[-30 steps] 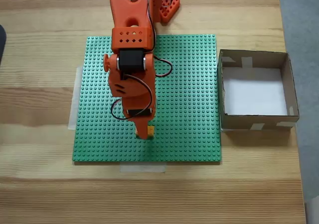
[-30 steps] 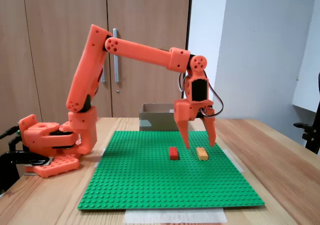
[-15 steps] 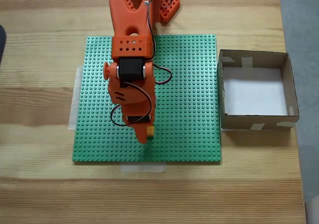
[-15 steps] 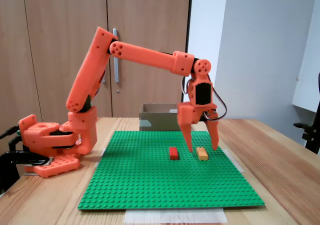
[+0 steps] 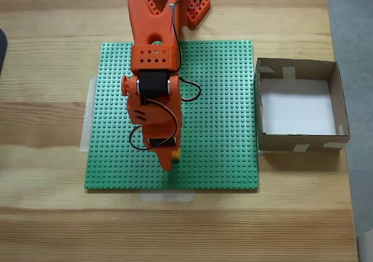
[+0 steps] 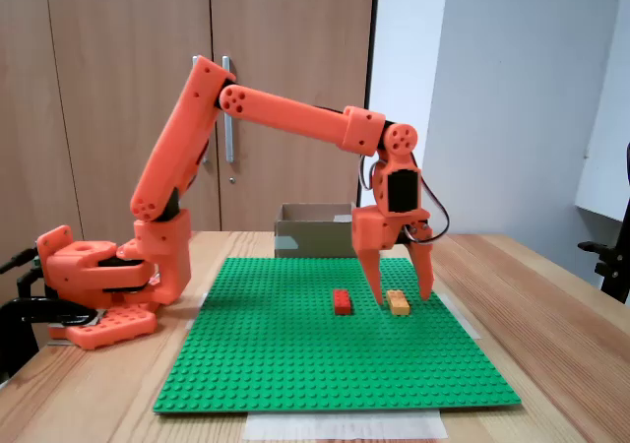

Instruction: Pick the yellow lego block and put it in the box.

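Note:
The yellow lego block [image 6: 399,302] lies on the green baseplate [image 6: 295,364], right of a red brick [image 6: 342,301] in the side-on fixed view. My orange gripper [image 6: 403,295] hangs open with its fingertips straddling the block, one tip on each side, close to the plate. From above, the arm covers most of the block; only a yellow sliver [image 5: 175,153] peeks out beside the gripper [image 5: 168,160]. The cardboard box [image 5: 344,117] with its white bottom stands off the plate's right edge in the top-down fixed view, and behind the arm [image 6: 310,228] in the side-on one.
The baseplate [image 5: 221,99] is taped onto a wooden table [image 5: 46,215]. My arm's orange base [image 6: 98,285] sits at the plate's far left in the side-on view. Wooden cabinet doors stand behind.
The gripper has lowered slightly, and its open fingertips still sit around the yellow block.

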You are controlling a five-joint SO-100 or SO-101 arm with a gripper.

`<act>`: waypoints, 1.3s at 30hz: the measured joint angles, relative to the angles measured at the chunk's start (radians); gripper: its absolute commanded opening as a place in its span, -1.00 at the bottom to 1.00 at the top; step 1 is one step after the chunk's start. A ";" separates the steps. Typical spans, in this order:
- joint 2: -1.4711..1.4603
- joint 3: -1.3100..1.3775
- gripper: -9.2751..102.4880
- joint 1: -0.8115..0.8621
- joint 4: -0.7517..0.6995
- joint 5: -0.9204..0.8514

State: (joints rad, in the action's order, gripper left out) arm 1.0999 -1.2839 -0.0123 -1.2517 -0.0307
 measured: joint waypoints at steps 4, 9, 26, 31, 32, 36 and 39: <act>0.000 0.000 -0.44 0.000 0.000 -0.006; -0.005 0.000 -0.50 0.000 0.000 -0.018; -0.008 -0.018 -0.71 0.000 0.040 -0.052; -0.008 -0.035 -0.85 0.008 0.043 -0.071; -0.008 -0.035 -0.85 0.009 0.044 -0.071; -0.006 -0.037 -0.85 0.011 0.043 -0.071; 0.021 -0.064 -0.85 0.011 0.032 -0.066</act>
State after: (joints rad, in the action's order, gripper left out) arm 1.1213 -1.3484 -0.0015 -1.2195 -0.0966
